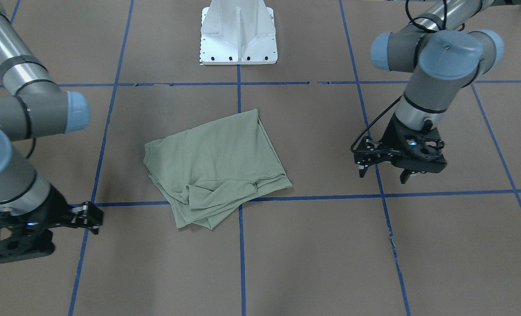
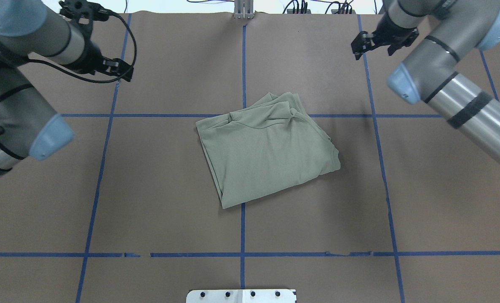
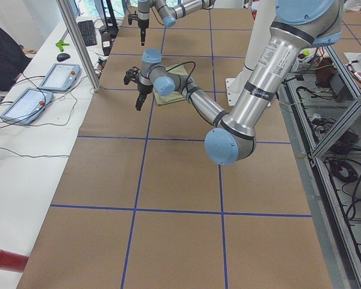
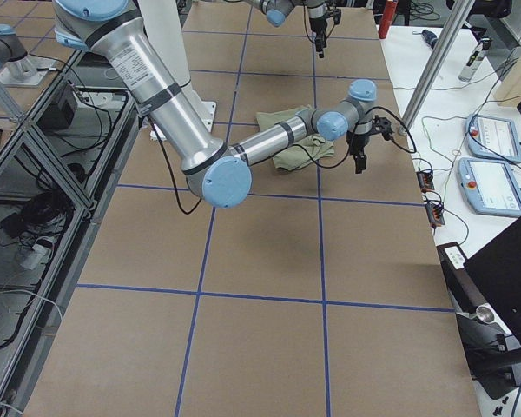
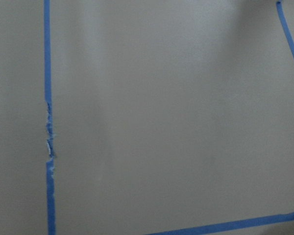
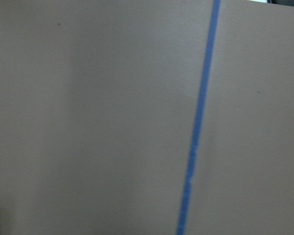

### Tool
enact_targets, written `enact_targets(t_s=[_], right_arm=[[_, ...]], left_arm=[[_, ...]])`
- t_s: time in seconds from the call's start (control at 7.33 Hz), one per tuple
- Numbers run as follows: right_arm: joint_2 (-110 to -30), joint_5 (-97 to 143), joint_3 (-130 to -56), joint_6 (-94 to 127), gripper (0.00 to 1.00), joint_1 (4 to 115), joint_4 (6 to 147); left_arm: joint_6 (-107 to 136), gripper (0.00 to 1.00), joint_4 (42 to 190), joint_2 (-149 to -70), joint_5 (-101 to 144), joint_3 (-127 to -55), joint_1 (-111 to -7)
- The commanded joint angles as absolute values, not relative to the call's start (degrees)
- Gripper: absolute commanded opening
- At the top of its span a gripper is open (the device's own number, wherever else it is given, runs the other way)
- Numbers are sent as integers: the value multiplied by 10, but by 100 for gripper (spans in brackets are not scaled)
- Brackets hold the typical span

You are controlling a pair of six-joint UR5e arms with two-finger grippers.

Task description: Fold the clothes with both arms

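The shirt (image 1: pixel 218 166) lies at the centre of the table (image 1: pixel 330 254), folded into a compact, slightly skewed rectangle. The left gripper (image 1: pixel 382 177) hangs over bare table well to the shirt's left, and the right gripper (image 2: pixel 372 50) hangs well to its right. Both have their fingers spread with nothing between them.

Judgement: the fold is nearly complete, but the edge far from the robot shows bunched, uneven layers. For a tidying pass, pinch both ends of that edge together, lift evenly, and lay it flat without dragging the lower layers.

Brown paper covers the table, marked with a grid of blue tape (image 1: pixel 239 245) that is torn in places. A white pedestal (image 1: pixel 238 35) stands on the robot's side. Desks beyond the far side carry control panels (image 3: pixel 59 76) and cables.
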State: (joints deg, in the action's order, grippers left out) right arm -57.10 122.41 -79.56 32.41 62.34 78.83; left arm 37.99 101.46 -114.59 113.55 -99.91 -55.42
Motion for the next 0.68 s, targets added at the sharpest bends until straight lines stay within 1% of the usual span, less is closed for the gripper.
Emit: enact_targets(t_s=[0.0, 0.14, 0.27, 0.41, 0.55], right_arm=[[-716, 1314, -872, 143, 100, 751, 788], [-776, 1317, -898, 81, 100, 781, 790], [-813, 1317, -904, 16, 100, 814, 799], [-855, 1317, -917, -22, 100, 841, 818], [-896, 1317, -949, -22, 100, 857, 836]], left_arm=[[167, 100, 1002, -1045, 1196, -1029, -673], [53, 100, 1002, -1002, 1223, -1028, -739], [3, 100, 990, -978, 1249, -1026, -796], [-11, 100, 979, -945, 1271, -1034, -827], [-11, 100, 979, -893, 1281, -1054, -841]])
